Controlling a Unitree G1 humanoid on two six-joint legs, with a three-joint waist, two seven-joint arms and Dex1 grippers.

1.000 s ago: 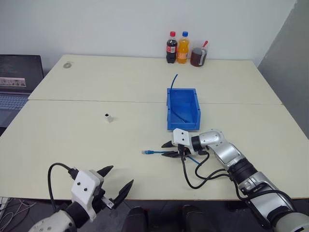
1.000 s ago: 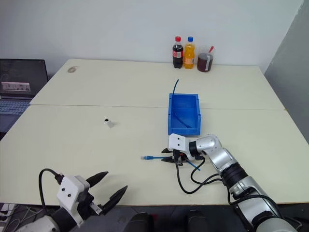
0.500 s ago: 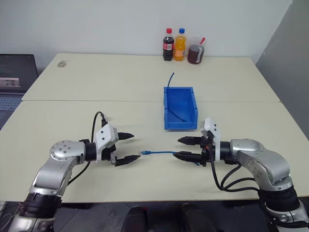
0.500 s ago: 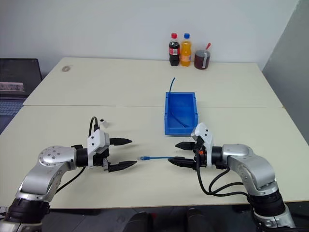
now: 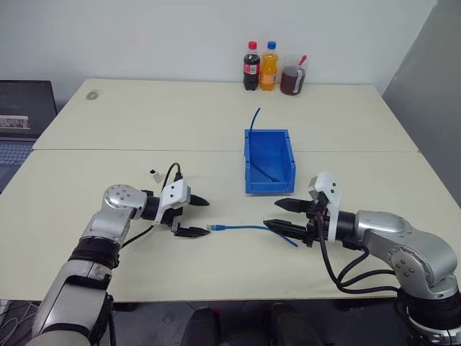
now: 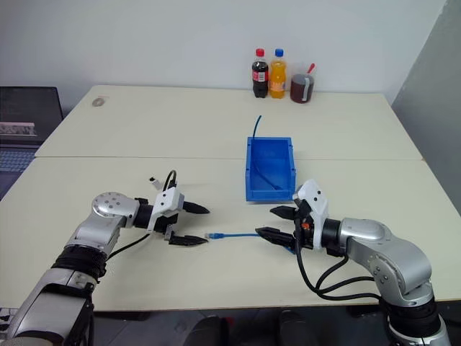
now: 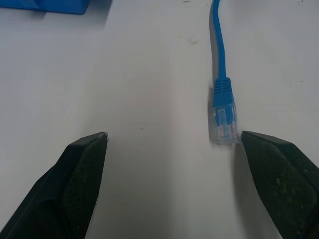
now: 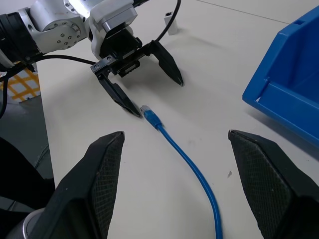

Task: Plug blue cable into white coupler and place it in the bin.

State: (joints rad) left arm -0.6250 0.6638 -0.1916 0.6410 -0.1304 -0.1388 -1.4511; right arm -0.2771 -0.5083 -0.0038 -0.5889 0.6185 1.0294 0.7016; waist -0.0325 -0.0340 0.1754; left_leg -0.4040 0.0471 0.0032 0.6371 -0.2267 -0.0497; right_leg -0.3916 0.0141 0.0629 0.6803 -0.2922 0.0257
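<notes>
The blue cable (image 5: 248,228) lies flat on the table, its clear plug (image 7: 224,119) pointing toward my left gripper (image 5: 202,217). That gripper is open, and the plug sits just beside one fingertip (image 7: 259,144) without touching it. My right gripper (image 5: 272,213) hovers open over the cable's other stretch (image 8: 184,159), which runs on the table between its fingers, unheld. The white coupler (image 5: 155,175) stands behind my left arm. The bin (image 5: 268,186) stands behind the cable, with a second blue cable (image 5: 253,119) sticking out of it.
Two soda bottles (image 5: 251,68) and a cup of dark drink (image 5: 292,81) stand at the far table edge. A laptop (image 5: 25,115) sits off the left side. A seam runs across the table between its two halves.
My left arm came in from above the table's front edge and reached toward the plug. My right gripper opened, let go of the cable and rose off the table.
</notes>
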